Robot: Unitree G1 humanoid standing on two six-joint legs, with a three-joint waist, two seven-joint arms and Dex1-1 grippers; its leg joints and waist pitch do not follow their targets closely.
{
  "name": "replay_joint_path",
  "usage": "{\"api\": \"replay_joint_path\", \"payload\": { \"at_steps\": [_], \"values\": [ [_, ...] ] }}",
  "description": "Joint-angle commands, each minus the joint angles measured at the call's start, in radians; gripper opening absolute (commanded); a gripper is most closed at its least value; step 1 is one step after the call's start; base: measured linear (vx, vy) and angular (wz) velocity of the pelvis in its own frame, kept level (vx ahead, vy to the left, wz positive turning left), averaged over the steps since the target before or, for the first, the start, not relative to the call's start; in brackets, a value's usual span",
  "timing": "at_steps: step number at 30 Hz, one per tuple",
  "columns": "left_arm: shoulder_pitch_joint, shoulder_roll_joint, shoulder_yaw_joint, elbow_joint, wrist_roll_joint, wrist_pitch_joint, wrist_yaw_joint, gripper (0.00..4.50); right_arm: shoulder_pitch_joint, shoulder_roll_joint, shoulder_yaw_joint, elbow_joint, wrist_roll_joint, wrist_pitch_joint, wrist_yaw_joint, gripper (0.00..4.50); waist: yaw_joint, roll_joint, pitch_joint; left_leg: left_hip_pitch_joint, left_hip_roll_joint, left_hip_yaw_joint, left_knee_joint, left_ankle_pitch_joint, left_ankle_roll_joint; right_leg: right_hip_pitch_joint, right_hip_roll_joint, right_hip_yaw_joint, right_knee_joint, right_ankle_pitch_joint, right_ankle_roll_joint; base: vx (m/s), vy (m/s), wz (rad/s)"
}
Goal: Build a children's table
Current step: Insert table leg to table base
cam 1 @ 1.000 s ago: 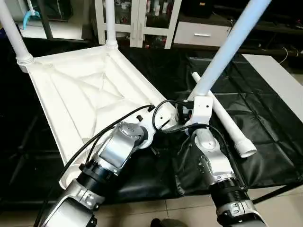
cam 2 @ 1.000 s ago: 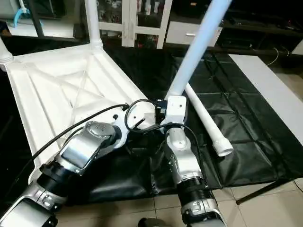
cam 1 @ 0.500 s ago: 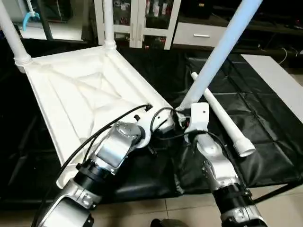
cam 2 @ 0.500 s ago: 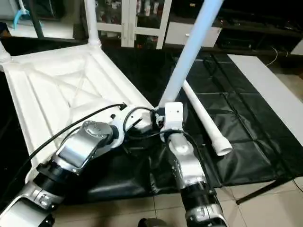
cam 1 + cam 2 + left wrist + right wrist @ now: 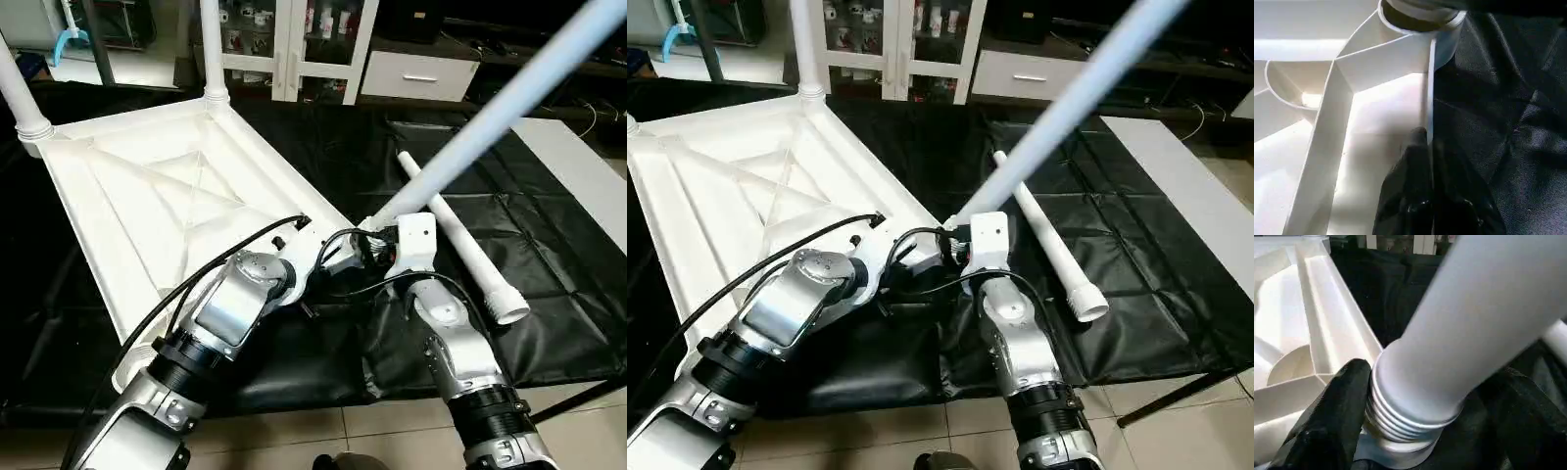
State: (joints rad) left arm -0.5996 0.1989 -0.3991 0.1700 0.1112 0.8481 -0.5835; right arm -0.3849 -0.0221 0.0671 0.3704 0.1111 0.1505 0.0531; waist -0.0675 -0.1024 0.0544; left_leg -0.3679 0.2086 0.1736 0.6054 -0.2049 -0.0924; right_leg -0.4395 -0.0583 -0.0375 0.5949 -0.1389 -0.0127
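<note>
Third leg going into the near-right corner socket, not seated yet.

Tabletop [image 5: 167,196] lies underside-up, left half of frame, two legs already standing upper left; spare leg [image 5: 460,245] on the black cover [image 5: 549,255], centre right. Tilted leg [image 5: 490,117] needs uprighting, then pushing down. Right gripper [image 5: 1415,431] spread wide around its ribbed end; left gripper [image 5: 1427,147] pinched on tabletop rim.

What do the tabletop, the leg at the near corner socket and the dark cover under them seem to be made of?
Tabletop: apparently moulded white plastic, smooth with a slight sheen, with thin cast ribs crossing its underside. Leg: likely the same plastic, a smooth white tube with moulded thread rings at its base. Cover: probably thin black plastic sheeting, glossy and creased.
</note>
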Motion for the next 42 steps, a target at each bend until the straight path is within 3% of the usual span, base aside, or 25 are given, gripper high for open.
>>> {"api": "replay_joint_path", "payload": {
  "at_steps": [1, 6, 12, 18, 30, 37, 42],
  "values": [
    [-0.023, 0.026, 0.034, -0.029, 0.017, 0.010, 0.038, 0.00, 0.018, -0.021, -0.039, -0.003, 0.002, 0.018, -0.009, 3.67, 0.014, 0.013, -0.074, -0.002, 0.007, 0.005, -0.063, -0.123, 0.046, 0.070, -0.048, 0.033, -0.051, -0.161, -0.180, 0.000, 0.000, 0.00],
    [-0.017, 0.030, 0.027, -0.036, 0.013, 0.010, 0.029, 0.00, 0.022, -0.017, -0.051, -0.008, 0.010, 0.024, -0.006, 3.67, 0.012, 0.010, -0.074, -0.002, 0.007, 0.005, -0.062, -0.123, 0.047, 0.070, -0.048, 0.033, -0.052, -0.174, -0.178, 0.000, 0.000, 0.00],
    [-0.013, 0.031, 0.024, -0.038, 0.010, 0.009, 0.024, 0.00, 0.040, -0.008, -0.070, -0.024, 0.035, 0.037, -0.004, 3.17, 0.014, 0.011, -0.075, -0.001, 0.008, 0.006, -0.061, -0.102, 0.062, 0.071, -0.047, 0.033, -0.048, -0.139, -0.189, 0.000, 0.000, 0.00],
    [-0.017, 0.041, 0.025, -0.032, 0.006, 0.005, 0.018, 0.00, 0.035, -0.011, -0.075, -0.026, 0.036, 0.039, 0.005, 2.75, 0.020, 0.011, -0.075, 0.001, 0.008, 0.006, -0.060, -0.107, 0.056, 0.070, -0.047, 0.033, -0.048, -0.151, -0.187, 0.000, 0.000, 0.00],
    [-0.009, 0.065, 0.007, -0.048, -0.003, 0.005, -0.002, 0.00, 0.026, -0.022, -0.080, -0.026, 0.045, 0.044, 0.014, 2.71, 0.024, 0.012, -0.076, 0.001, 0.007, 0.006, -0.059, -0.093, 0.055, 0.072, -0.047, 0.033, -0.044, -0.134, -0.189, 0.000, 0.000, 0.00],
    [0.013, 0.104, -0.036, -0.083, -0.045, -0.050, -0.107, 0.00, -0.006, -0.073, -0.026, -0.036, 0.034, 0.092, 0.115, 2.70, 0.028, 0.013, -0.075, 0.003, 0.008, 0.006, -0.058, -0.093, 0.057, 0.071, -0.048, 0.032, -0.043, -0.137, -0.193, 0.000, 0.000, 0.00],
    [0.038, 0.180, -0.077, -0.106, -0.043, -0.145, -0.196, 0.00, -0.001, -0.126, 0.004, -0.045, 0.043, 0.095, 0.233, 2.69, 0.032, 0.016, -0.073, 0.005, 0.012, 0.006, -0.059, -0.113, 0.044, 0.069, -0.049, 0.033, -0.043, -0.160, -0.193, 0.000, 0.000, 0.00]
  ]
}}
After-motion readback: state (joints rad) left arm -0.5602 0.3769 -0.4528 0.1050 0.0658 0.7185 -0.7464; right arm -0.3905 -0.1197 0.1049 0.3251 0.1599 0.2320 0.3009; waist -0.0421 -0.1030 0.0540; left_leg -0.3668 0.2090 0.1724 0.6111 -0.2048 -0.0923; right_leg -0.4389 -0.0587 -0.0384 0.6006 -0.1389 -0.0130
